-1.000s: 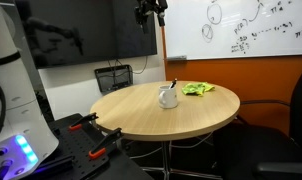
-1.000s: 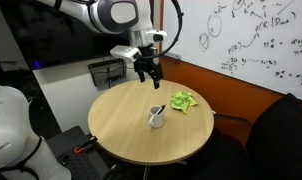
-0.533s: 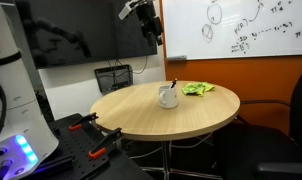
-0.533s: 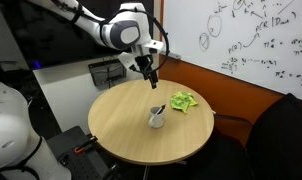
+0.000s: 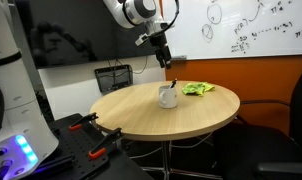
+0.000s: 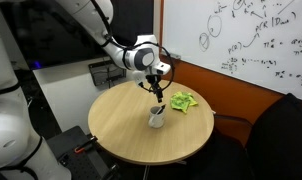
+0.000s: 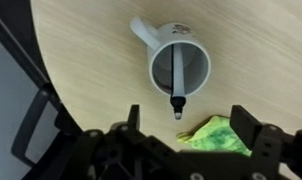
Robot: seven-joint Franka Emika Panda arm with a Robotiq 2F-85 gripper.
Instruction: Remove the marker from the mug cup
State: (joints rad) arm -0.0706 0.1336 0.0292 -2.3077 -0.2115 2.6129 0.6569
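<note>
The claw (image 7: 191,122) hangs above the surface (image 7: 81,70), fingers apart and empty. Straight beneath it the marker (image 7: 177,80) leans inside the white mug (image 7: 143,30), with a green cloth (image 7: 219,136) just beside them.

**Dark marker (image 7: 177,80) resting in the white mug (image 7: 195,66)**

The mug stands upright on the round wooden counter (image 7: 91,60), its handle pointing to the upper left in the wrist view. The marker leans inside it, one end poking over the rim.

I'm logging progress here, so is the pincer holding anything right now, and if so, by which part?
Nothing is held. The pincer hangs open above the mug, and the marker sits inside it, untouched.
</note>
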